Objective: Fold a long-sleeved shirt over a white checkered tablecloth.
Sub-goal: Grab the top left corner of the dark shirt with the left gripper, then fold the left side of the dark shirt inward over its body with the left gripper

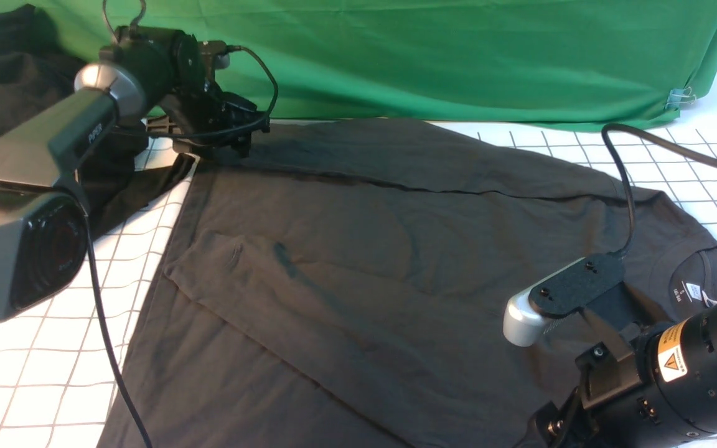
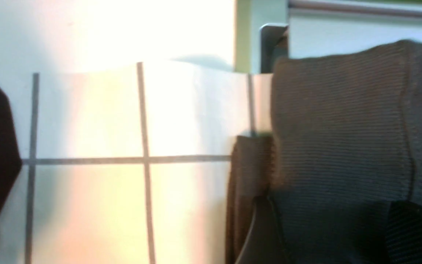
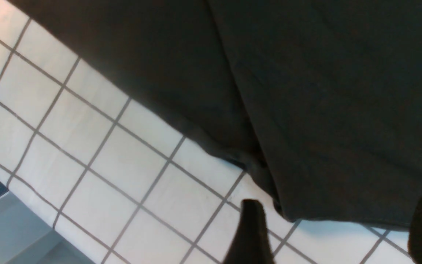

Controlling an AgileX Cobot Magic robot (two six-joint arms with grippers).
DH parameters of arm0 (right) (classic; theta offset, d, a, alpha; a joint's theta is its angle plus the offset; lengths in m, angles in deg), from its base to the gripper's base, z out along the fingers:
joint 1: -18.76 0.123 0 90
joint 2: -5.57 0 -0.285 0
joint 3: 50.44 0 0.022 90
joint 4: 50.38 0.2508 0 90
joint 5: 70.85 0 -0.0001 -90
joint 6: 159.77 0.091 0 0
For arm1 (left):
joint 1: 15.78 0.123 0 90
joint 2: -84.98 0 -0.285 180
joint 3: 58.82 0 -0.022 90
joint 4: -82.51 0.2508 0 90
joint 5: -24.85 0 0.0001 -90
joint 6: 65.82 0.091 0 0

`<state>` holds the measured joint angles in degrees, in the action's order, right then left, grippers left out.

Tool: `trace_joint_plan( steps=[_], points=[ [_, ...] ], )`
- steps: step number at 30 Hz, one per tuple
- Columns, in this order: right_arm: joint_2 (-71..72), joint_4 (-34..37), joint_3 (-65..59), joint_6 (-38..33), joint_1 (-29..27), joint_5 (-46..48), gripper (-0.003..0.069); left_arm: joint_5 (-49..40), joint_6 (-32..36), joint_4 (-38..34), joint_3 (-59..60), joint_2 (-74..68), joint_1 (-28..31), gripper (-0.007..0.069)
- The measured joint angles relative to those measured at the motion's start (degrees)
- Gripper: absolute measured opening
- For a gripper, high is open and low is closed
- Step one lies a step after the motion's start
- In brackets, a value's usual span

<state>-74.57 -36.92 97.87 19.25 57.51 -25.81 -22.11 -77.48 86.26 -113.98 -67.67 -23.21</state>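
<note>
The dark long-sleeved shirt point(image 1: 365, 261) lies flat on the white checkered tablecloth point(image 1: 35, 373), its collar and white neck label point(image 1: 694, 291) at the right. One sleeve point(image 1: 427, 155) is folded along its far edge. My left gripper point(image 1: 234, 140) is low at that sleeve's end, open, and the ribbed cuff point(image 2: 343, 121) lies between its spread fingers point(image 2: 258, 231). My right gripper point(image 3: 339, 234) is open over the shirt's near edge point(image 3: 306, 91) and the tablecloth point(image 3: 86, 146), with nothing between its fingers. In the front view the right wrist point(image 1: 645, 361) hides those fingers.
Green fabric point(image 1: 458, 56) hangs across the back, with a binder clip point(image 1: 679, 98) at its right end. A blacker pile of cloth point(image 1: 4, 81) sits at the back left. The right arm's cable point(image 1: 620, 180) runs over the shirt's shoulder. The table's edge point(image 3: 13, 227) shows in the right wrist view.
</note>
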Motion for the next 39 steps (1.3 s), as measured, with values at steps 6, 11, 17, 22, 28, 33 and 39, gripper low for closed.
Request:
trace_joint_plan(
  steps=[6, 11, 17, 22, 28, 33, 39],
  points=[
    [0.00, 0.00, 0.00, 0.00, 0.00, 0.00, 0.0518, 0.47, 1.44, 0.72, 0.00, 0.00, 0.00, 0.0412],
    [0.00, 0.00, 0.00, 0.00, 0.00, 0.00, 0.0518, 1.18, 1.92, 1.50, 0.07, -0.13, 0.00, 0.0412],
    [0.00, 0.00, 0.00, 0.00, 0.00, 0.00, 0.0518, 1.31, 3.18, 1.57, 0.18, -0.29, -0.04, 0.0370],
    [0.00, 0.00, 0.00, 0.00, 0.00, 0.00, 0.0518, 1.32, 5.00, 1.48, 0.18, -0.24, -0.39, 0.0096],
    [0.00, -0.49, 0.00, 0.00, 0.00, 0.00, 0.0518, -0.50, 7.63, 1.43, 0.24, 1.54, -1.15, 0.0027],
    [0.00, -7.42, 0.77, 2.85, 0.00, 0.23, 0.0518, -3.55, 8.59, 0.88, 0.24, 5.51, -1.75, 0.0027],
    [0.00, -25.63, 5.02, 11.87, 0.00, 2.49, 0.0391, -13.93, 10.65, -0.46, 0.24, 11.55, -3.21, 0.0027]
  ],
)
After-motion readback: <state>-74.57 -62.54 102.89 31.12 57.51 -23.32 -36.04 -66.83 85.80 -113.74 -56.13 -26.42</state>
